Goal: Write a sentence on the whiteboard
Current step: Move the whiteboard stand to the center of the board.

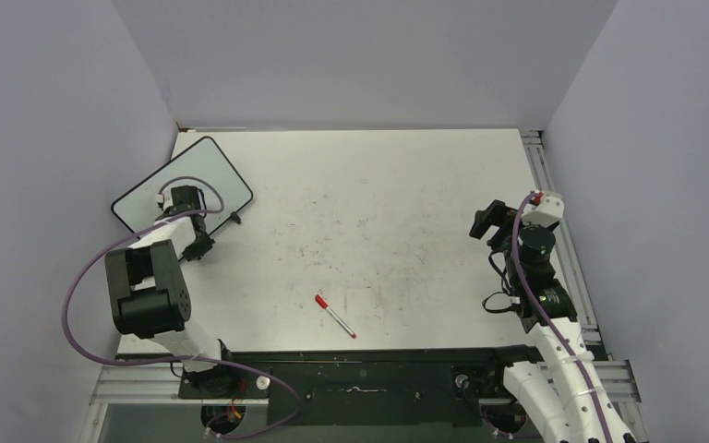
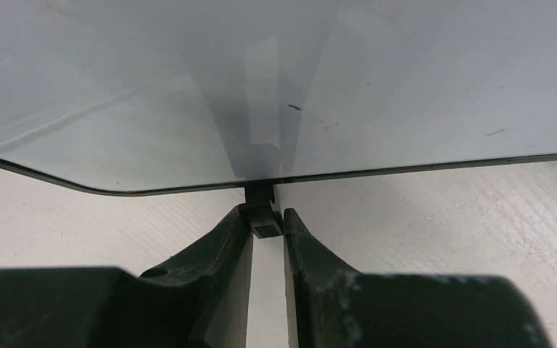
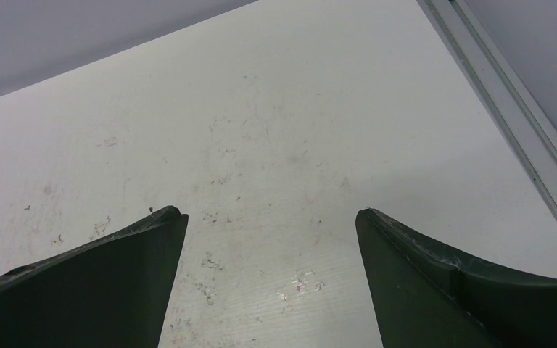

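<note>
The whiteboard (image 1: 198, 166) lies askew in the far-left corner of the table (image 1: 406, 203), hard by the wall. The left gripper (image 2: 267, 221) is pinched onto a small black foot (image 2: 265, 226) at the board's near edge. The right gripper (image 3: 270, 212) is spread wide, holding nothing, over scuffed tabletop beside the rail (image 3: 508, 94). A red marker (image 1: 334, 316) lies alone mid-table.

Red-capped marker (image 1: 334, 316) on scuffed tabletop (image 1: 406, 212)

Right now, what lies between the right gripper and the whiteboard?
Top view: only scuffed tabletop between right gripper and whiteboard; the pen lies nearer the bases.
</note>
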`<state>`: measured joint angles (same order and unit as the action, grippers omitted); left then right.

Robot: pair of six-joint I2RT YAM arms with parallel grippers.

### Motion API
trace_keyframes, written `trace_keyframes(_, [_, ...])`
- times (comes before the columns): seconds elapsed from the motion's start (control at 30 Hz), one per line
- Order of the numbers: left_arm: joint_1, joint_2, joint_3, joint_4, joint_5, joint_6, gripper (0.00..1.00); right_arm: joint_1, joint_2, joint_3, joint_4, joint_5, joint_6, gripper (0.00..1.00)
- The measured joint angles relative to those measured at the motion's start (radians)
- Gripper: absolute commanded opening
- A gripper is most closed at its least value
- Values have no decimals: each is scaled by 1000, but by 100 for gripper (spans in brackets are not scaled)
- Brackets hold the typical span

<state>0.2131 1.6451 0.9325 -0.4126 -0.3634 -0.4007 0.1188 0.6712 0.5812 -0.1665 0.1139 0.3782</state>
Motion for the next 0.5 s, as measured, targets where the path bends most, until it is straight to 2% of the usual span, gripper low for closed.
trace_keyframes(0.5, [-70,-3,-10,22,-11,34,0,0,0,-5,1,0,0,90])
